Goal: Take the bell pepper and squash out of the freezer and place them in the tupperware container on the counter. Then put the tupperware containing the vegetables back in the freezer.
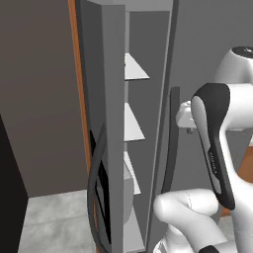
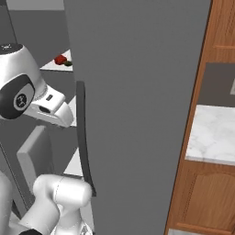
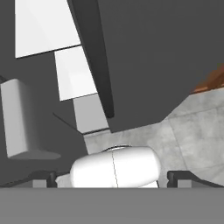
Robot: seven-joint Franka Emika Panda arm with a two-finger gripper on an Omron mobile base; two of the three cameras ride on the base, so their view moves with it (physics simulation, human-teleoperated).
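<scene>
Kitchen: freezer [image 1: 129, 123], marble counter [image 2: 212, 133], wooden cabinets [image 2: 202, 202].

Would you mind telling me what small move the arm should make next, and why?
Probably raise the hand and steer it into the open freezer toward the upper shelf, where the bell pepper lies with the squash beside it. The jaws are open and hold nothing, and the hand view looks down past the dark door handle at the floor, so the hand is not yet aimed at that shelf.
</scene>
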